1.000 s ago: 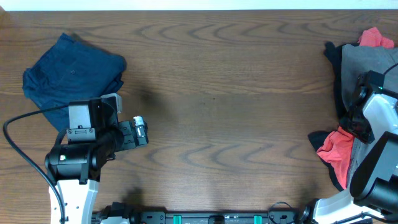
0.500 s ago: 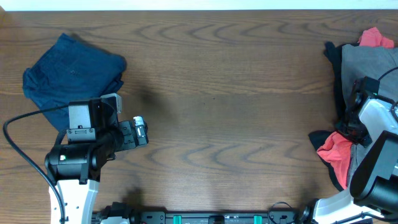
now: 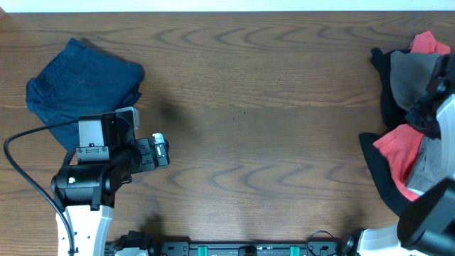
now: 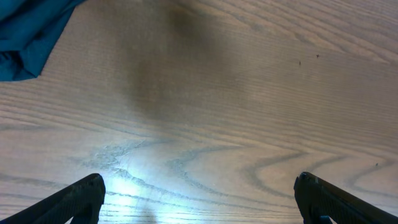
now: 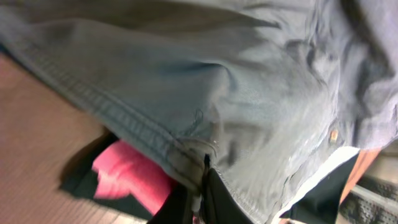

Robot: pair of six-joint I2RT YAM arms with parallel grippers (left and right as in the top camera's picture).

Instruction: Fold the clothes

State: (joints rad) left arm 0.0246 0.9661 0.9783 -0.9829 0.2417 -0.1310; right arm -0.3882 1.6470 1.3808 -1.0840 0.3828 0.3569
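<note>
A heap of clothes lies at the table's right edge: grey shorts, red garments and black cloth. My right gripper is shut on the hem of the grey shorts, which are lifted off the heap; a button shows near the waistband. In the overhead view the right arm is partly out of frame at the right edge. A folded navy garment lies at the far left. My left gripper is open and empty over bare wood, right of the navy garment.
The wooden table spans the view. The left arm's base and its cable sit at the front left. A second red piece pokes out at the back right corner.
My right gripper has risen and pulled right with the grey shorts, uncovering more red cloth beneath. The left arm has not moved.
</note>
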